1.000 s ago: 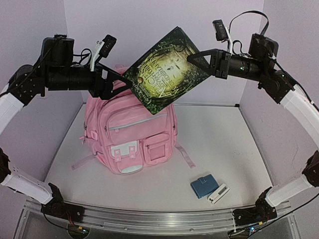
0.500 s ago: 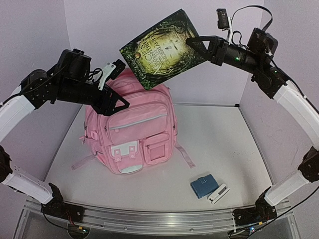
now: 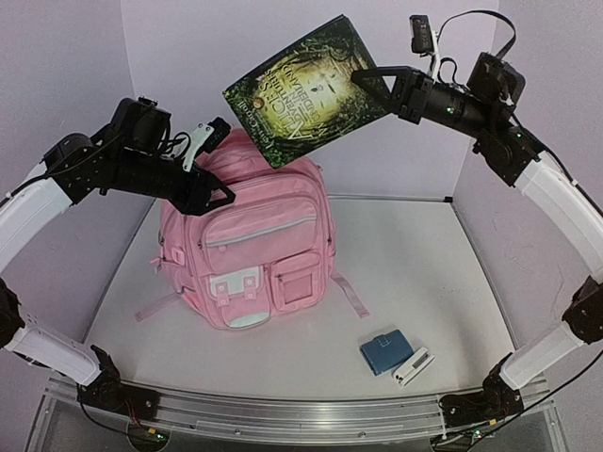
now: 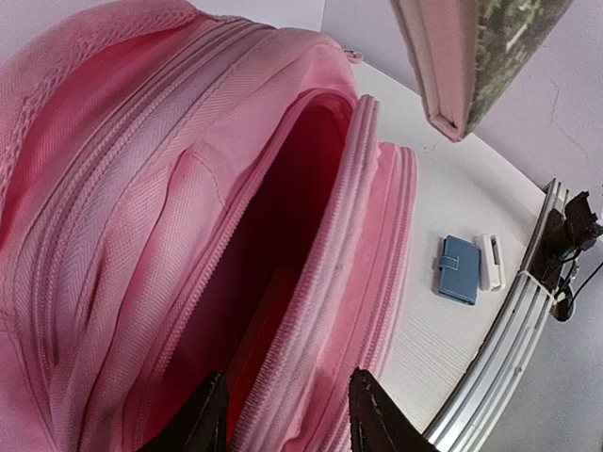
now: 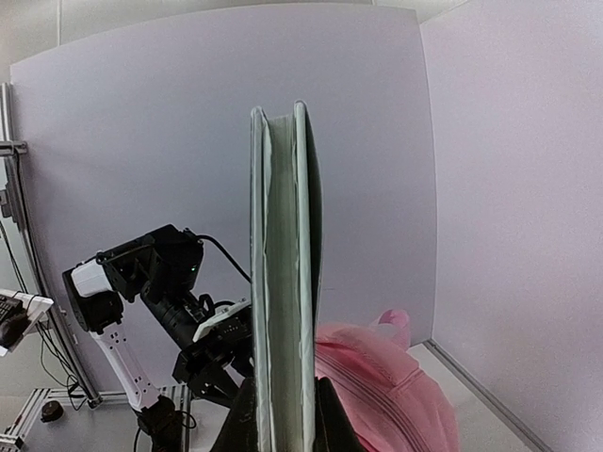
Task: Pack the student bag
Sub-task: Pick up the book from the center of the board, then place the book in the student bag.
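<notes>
Up high, the right hand (image 3: pixel 382 80) clamps the book (image 3: pixel 301 89) above the student bag (image 3: pixel 254 254); the left hand (image 4: pixel 283 424) straddles the zip rim (image 4: pixel 330 264) (half-wide, grip unclear). Best bet: spine down, straight in.

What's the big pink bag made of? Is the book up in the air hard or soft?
The student bag looks like matte woven cloth: ribbed weave, stitched seams and zipper teeth show. The book looks like paper pages between stiff, slightly glossy card covers; held by one edge, it lies flat, so probably hardback.
</notes>
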